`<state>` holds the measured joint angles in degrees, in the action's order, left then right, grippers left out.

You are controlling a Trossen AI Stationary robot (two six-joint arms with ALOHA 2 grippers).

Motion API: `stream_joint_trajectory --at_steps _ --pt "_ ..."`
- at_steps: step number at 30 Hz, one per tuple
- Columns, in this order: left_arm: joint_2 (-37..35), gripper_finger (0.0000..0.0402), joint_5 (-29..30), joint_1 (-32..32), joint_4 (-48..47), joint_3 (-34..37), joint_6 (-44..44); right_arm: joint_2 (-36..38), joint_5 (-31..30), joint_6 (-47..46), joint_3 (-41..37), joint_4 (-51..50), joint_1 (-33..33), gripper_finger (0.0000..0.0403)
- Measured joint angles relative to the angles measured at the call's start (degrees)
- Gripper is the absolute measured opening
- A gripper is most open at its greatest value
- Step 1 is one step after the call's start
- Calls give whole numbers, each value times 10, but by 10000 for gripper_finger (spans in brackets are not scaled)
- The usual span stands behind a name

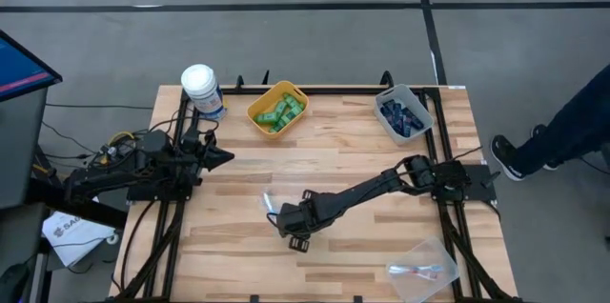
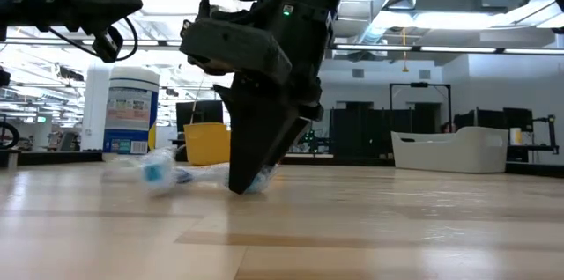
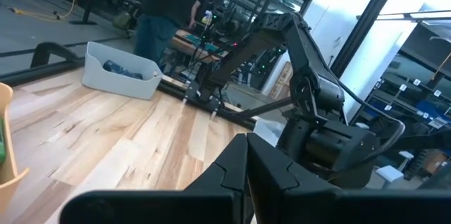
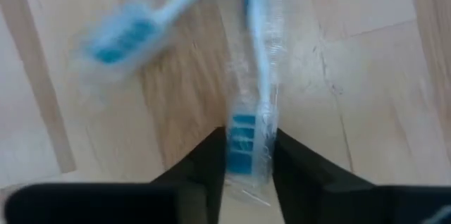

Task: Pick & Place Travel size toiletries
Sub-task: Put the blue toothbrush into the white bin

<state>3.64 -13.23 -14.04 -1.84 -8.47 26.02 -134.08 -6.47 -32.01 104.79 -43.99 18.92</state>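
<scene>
Two white toothbrushes with blue heads, in clear wrap, lie on the table's middle (image 1: 270,202). My right gripper (image 1: 289,219) points down at them and is shut on one toothbrush (image 4: 246,139). The other toothbrush (image 4: 120,37) moves beside it. In the low view the right gripper (image 2: 249,183) stands with its fingertips at the table. Green packs (image 1: 279,111) fill the yellow bin and navy tubes (image 1: 402,118) the grey bin. My left gripper (image 1: 223,157) is shut and waits above the table's left side. My right gripper pinches the wrapped toothbrush at its blue head end (image 4: 244,134) between its two fingers (image 4: 201,164), coming from above and pointing down. The fingers lie across the brush, and the clear wrap is between the pads and the brush. The toothbrush lies on the table.
A white-lidded canister (image 1: 201,88) stands at the far left. The yellow bin (image 1: 257,111) and grey bin (image 1: 385,111) sit along the far edge. A clear bin (image 1: 426,267) holding toothbrushes is at the near right corner. A person's legs (image 1: 558,136) show beyond the right edge.
</scene>
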Motion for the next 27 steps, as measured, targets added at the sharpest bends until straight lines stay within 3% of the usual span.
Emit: stream_joint_trajectory --at_steps 6,13,27 --pt "0 1 1 0 0 0 0 7 22 -18 -1 -20 3 59" --pt "0 1 -2 0 0 0 0 25 38 -67 -2 -102 32 83" --pt "2 1 -7 0 -1 0 -3 68 132 -133 -2 -361 95 76"
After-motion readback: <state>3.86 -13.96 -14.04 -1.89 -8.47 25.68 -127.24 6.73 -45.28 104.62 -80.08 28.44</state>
